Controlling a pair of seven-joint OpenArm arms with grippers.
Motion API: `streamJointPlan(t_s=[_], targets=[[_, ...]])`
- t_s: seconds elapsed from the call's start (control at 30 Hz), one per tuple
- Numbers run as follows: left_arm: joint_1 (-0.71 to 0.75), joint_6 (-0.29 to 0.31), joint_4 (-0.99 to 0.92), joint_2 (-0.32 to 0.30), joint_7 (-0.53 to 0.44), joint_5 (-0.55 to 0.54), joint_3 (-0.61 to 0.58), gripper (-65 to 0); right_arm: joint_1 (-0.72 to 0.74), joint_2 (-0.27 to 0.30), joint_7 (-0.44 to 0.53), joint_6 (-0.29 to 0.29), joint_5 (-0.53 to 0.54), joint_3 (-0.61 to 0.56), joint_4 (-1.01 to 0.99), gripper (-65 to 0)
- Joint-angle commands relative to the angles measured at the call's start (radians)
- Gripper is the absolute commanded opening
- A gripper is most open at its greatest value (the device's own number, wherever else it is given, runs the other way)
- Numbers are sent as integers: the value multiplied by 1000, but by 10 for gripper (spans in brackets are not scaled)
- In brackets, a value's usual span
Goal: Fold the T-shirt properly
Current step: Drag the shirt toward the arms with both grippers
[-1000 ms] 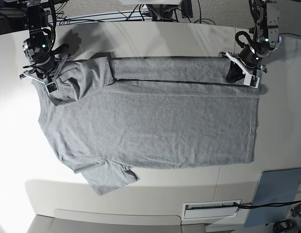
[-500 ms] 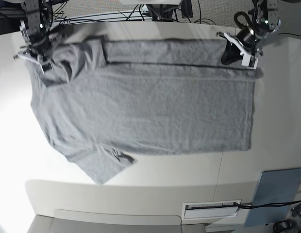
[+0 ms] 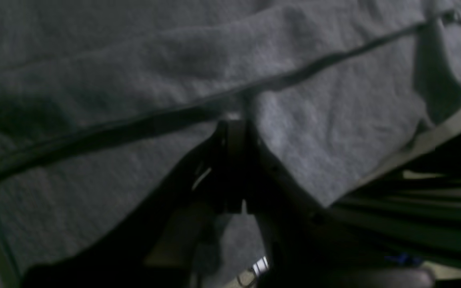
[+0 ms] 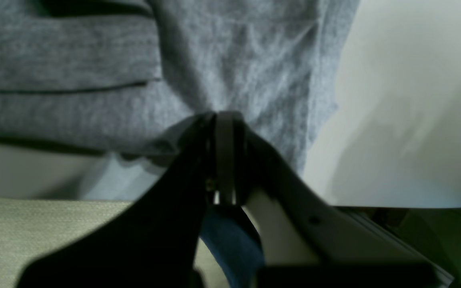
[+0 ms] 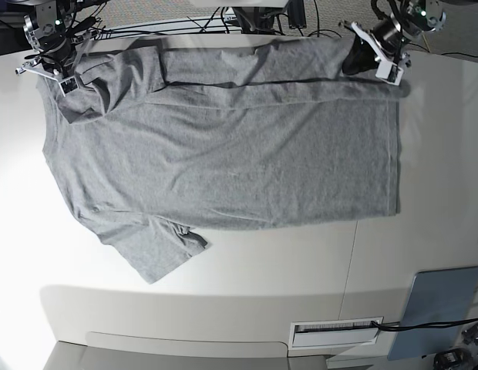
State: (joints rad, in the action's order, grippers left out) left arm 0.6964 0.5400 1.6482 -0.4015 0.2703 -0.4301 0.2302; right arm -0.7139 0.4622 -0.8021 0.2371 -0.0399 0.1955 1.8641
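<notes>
Shirt [image 5: 223, 154] lies flat on table [image 5: 301, 270], plain grey side up, far edge lifted w/ a folded band along the top. Left gripper [image 5: 375, 52] pinches hem corner, right gripper [image 5: 55, 68] pinches shoulder/sleeve; both jaws pressed together on cloth. Risks: soft knit sags between grips so fold line goes crooked; near sleeve [image 5: 158, 250] is bunched, may fold in wrinkled. Grip depth prob thin, wrist views dark; could slip.
</notes>
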Motion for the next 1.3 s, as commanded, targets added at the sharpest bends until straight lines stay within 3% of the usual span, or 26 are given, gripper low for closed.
streamJointPlan(t_s=[0.0, 0.1, 0.37, 0.5, 0.8, 1.0, 1.13, 1.27], targets=[[31, -46, -16, -20, 141, 116, -4, -650, -4, 15, -3, -6, -26, 10, 15, -650], [32, -76, -16, -45, 140, 116, -2, -650, -4, 15, -8, -6, -62, 10, 15, -650], [29, -77, -16, -75, 115, 147, 3, -650, -4, 18, -18, -10, -73, 35, 15, -650], [14, -134, -16, -76, 115, 150, 6, -650, -4, 18, -41, -10, -73, 75, 15, -650], [-14, -131, -15, -79, 114, 149, 9, -650, -24, 18, -57, -9, -42, 87, 16, -650], [-12, -124, 53, -81, 120, 145, 33, -650, -23, 18, -45, -9, -43, 88, 53, -650], [-12, -118, 132, -81, 167, 88, 92, -650, -23, 18, -31, -9, -43, 88, 104, -650], [-12, -23, 195, -81, 186, 7, 161, -650, -14, 18, 21, -11, -43, 88, 146, -650]])
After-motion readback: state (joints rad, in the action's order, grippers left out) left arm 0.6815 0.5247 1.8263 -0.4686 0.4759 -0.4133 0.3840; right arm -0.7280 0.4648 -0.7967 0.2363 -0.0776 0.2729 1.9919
